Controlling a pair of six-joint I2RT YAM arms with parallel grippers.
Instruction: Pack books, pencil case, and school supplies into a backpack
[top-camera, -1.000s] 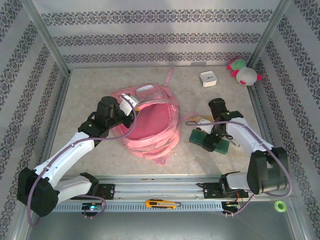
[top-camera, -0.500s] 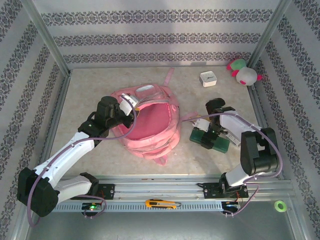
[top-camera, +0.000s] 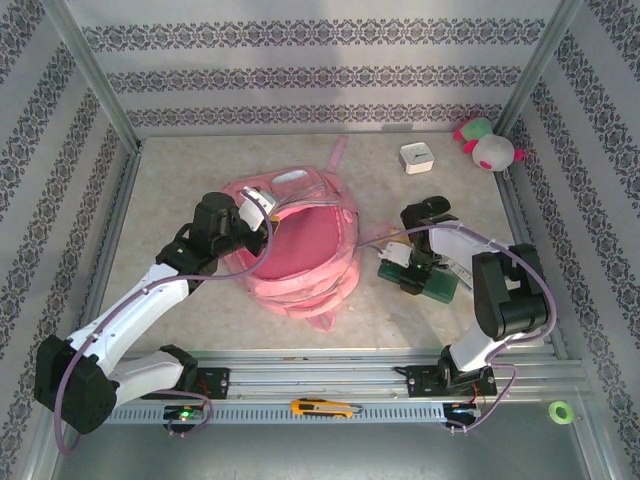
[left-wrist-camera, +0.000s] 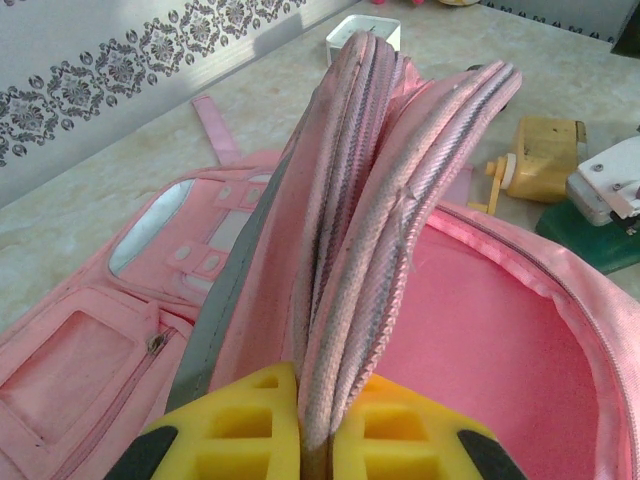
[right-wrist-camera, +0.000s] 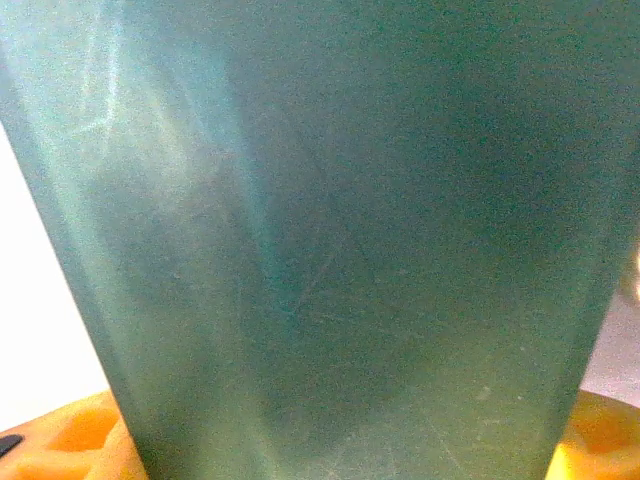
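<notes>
Right now your left gripper (left-wrist-camera: 318, 445) is clenched on the doubled-up rim of the backpack (top-camera: 305, 250). The backpack lies in the middle of the overhead frame with its mouth open and the pink lining showing. Hold that pinch high, because the gap under the raised rim is your target.

Your right gripper (top-camera: 412, 270) is down on the green box (top-camera: 432, 284) at centre right, just beside the bag. From the wrist camera, the box stands between the orange fingertips (right-wrist-camera: 55, 445), one at each lower corner of the frame. I cannot tell whether they are pressing on it or merely straddling it.

So the step in hand looks like picking up the box. Make sure both pads bite squarely before you lift, since a long, thick box is likely to pivot or slip if caught near one corner. Raise it clear of the table and mind the small yellow item (left-wrist-camera: 545, 170) lying beside it. Then swing left and feed the box's leading edge in under the raised rim, low and slanted. Don't let the left arm sag, or the opening may fold shut.

The white box (top-camera: 416, 158) and the plush toy (top-camera: 487, 145) at upper right are well apart from your path.
</notes>
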